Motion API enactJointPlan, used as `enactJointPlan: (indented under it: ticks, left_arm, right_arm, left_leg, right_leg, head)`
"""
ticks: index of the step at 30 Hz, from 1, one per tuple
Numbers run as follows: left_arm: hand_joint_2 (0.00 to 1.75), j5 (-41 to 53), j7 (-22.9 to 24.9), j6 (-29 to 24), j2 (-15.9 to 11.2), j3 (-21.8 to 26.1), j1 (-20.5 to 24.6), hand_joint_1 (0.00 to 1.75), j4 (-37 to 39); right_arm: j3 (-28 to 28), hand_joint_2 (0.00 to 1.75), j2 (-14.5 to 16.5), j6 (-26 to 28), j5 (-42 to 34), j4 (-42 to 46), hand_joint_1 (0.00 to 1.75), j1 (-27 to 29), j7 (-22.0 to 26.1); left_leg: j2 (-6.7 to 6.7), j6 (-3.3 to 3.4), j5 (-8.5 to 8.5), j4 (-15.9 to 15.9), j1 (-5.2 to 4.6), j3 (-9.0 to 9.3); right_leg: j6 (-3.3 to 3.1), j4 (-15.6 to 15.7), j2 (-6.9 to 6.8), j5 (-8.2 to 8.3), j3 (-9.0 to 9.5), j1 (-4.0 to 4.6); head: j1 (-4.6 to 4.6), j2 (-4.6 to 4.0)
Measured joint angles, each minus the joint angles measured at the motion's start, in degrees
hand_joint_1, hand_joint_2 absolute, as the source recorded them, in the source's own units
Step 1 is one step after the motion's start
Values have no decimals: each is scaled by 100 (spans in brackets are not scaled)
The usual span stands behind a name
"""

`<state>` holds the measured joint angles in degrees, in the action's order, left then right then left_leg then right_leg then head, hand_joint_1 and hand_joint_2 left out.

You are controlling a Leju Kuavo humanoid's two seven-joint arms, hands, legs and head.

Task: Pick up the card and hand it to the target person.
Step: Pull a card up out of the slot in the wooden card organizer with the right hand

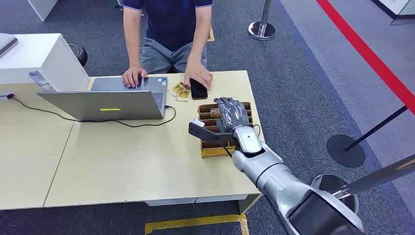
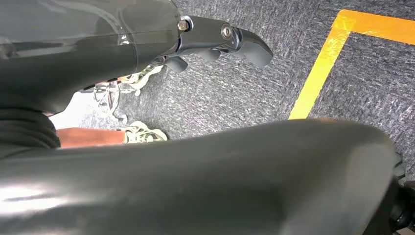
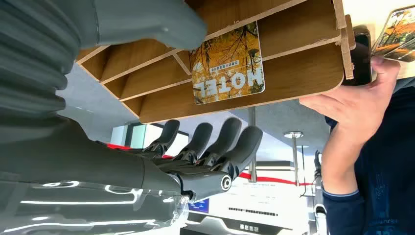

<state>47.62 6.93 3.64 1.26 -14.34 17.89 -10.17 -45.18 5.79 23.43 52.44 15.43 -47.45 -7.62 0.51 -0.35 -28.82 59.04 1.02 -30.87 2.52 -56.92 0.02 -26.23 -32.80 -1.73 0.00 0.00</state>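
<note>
Room: grey carpet (image 1: pixel 303 73) with a red barrier belt (image 1: pixel 372 54) running diagonally at the far right, yellow floor tape (image 1: pixel 195 223) just below the table's near edge, and barrier posts on round bases (image 1: pixel 262 30).
Table: light wood table (image 1: pixel 122 161); its right edge runs just beside the card rack, with open carpet beyond it.
Person: seated at the far side (image 1: pixel 169 24), one hand on the laptop (image 1: pixel 107 100), the other hand resting on a dark phone (image 1: pixel 198 89) next to a few loose cards (image 1: pixel 179 91).
Open room: bare tabletop lies left of the rack, between it and the laptop's black cable (image 1: pixel 132 123).
Rack: slotted wooden card rack (image 1: pixel 208 149) near the table's right edge, long axis running from the robot toward the person.
Right hand: right hand (image 1: pixel 230 117) over the rack, fingers (image 3: pixel 215 147) spread apart and extended, thumb set wide; it holds nothing.
Left hand: left hand (image 2: pixel 220 41) hangs over the carpet, fingers loosely curled, gripping nothing.
Card: hotel card (image 3: pixel 227 63) stands on edge in a rack slot, its back against a divider, between the right hand's thumb and fingers, not yet touched.
</note>
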Motion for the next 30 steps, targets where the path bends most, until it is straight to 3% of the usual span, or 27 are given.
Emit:
enactJointPlan:
  ticks: [8, 17, 20, 25, 27, 30]
  left_arm:
    - [0, 4, 0, 8, -2, -4, -1, 0, 2]
    - [0, 17, 1, 13, -5, -13, 5, 0, -3]
    - [0, 18, 1, 14, -7, -13, 9, 0, -3]
    - [0, 25, -1, 20, -9, -19, 12, 0, -2]
    - [0, 27, -39, 14, -10, -21, 12, 0, -7]
    - [131, 71, -134, 39, -10, -72, 35, 0, -14]
  right_arm:
    - [-24, 175, 6, -58, 18, -11, 104, 9, 10]
    - [-28, 175, 22, -84, 33, -2, 112, 32, 21]
    - [-39, 175, 26, -127, 40, -15, 126, 39, 19]
    - [-20, 175, 19, -126, 25, 3, 172, 48, 40]
    - [20, 175, 12, -61, -6, 24, 175, 50, 63]
    - [110, 175, 9, 56, -82, 47, 175, 38, 117]
  left_leg:
    - [3, -2, -1, 2, -3, -2]
    - [-1, 0, 0, -1, 1, 1]
    - [-2, 0, 1, -2, 2, 2]
    - [2, -2, 0, 1, -1, -2]
    - [2, -2, 0, 0, -1, -1]
    - [1, -1, 0, 0, 0, -1]
  right_leg:
    - [6, -4, -1, -2, -3, -4]
    - [-1, 1, 1, 1, 1, 1]
    - [-3, 3, 2, 2, 2, 2]
    - [4, -2, -1, -2, -2, -2]
    - [3, -1, -1, -1, -1, -1]
    - [2, 0, 0, 0, -1, 0]
  head:
    - [0, 0]
    - [0, 0]
    - [0, 0]
    - [0, 0]
    - [0, 0]
    - [0, 0]
